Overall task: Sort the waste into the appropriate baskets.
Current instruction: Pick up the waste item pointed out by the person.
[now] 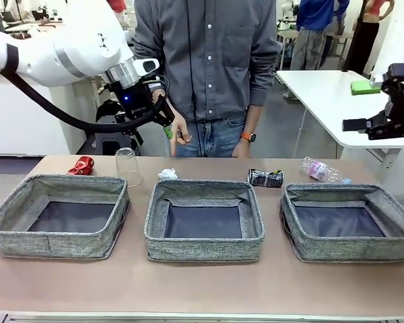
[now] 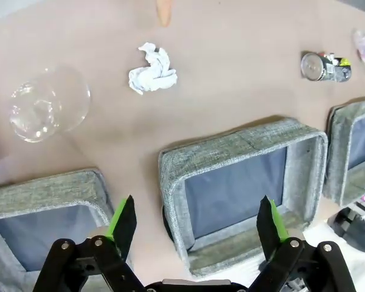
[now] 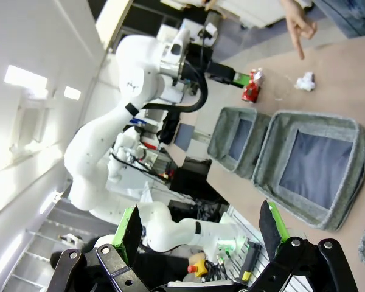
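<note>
Left gripper (image 2: 196,212), right gripper (image 3: 201,216) gaping, empty. Right wrist view: hand (image 3: 298,24) points toward tissue (image 3: 305,81).

The bins (image 1: 203,247) are grey woven cloth, rough and soft, with darker, smoother bottoms. The table (image 1: 209,286) is smooth and matt, light brown like wood. The cup (image 1: 128,165) and the bottle (image 1: 320,169) are clear, shiny plastic. The tissue (image 1: 167,173) is crumpled white paper. The red can (image 1: 81,165) and the dark can (image 1: 265,177) are shiny, dented metal. The arm (image 1: 67,47) has a white, glossy shell. The shirt (image 1: 209,60) is grey matt cloth.
</note>
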{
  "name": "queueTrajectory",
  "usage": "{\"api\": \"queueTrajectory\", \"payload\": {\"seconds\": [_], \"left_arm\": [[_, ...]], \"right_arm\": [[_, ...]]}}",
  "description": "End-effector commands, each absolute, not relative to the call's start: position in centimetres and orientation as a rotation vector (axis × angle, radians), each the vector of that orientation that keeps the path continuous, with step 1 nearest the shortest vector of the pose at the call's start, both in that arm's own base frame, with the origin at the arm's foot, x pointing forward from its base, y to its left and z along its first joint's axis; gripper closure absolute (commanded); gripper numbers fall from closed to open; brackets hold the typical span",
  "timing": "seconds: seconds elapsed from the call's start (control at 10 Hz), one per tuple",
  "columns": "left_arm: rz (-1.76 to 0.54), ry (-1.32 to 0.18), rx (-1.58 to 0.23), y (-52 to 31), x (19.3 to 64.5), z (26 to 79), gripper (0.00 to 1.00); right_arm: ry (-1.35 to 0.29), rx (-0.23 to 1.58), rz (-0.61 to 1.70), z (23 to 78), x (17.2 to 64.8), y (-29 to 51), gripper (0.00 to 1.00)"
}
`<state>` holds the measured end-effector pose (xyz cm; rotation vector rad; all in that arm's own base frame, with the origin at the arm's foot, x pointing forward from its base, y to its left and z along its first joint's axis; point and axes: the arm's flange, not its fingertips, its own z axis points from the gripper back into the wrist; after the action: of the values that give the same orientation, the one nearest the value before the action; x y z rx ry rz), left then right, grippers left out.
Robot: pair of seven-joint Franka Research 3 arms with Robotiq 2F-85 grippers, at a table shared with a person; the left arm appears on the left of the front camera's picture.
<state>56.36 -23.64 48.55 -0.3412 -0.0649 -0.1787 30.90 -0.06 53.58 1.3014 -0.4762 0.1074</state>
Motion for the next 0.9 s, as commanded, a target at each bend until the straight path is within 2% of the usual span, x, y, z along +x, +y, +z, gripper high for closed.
{"api": "queueTrajectory", "payload": {"seconds": [0.0, 0.4, 0.8], "left_arm": [[-0.11, -0.051, -0.325, -25.2, 55.9, 48.6, 0.0], [0.007, 0.032, -0.227, -28.3, 57.6, 47.1, 0.0], [0.143, -0.013, -0.088, -31.1, 59.5, 45.1, 0.0]], "right_arm": [[-0.504, 1.318, 0.13, 53.7, 31.2, 0.1, 0.0], [-0.504, 1.318, 0.13, 53.7, 31.2, 0.1, 0.0], [-0.504, 1.318, 0.13, 53.7, 31.2, 0.1, 0.0]]}}
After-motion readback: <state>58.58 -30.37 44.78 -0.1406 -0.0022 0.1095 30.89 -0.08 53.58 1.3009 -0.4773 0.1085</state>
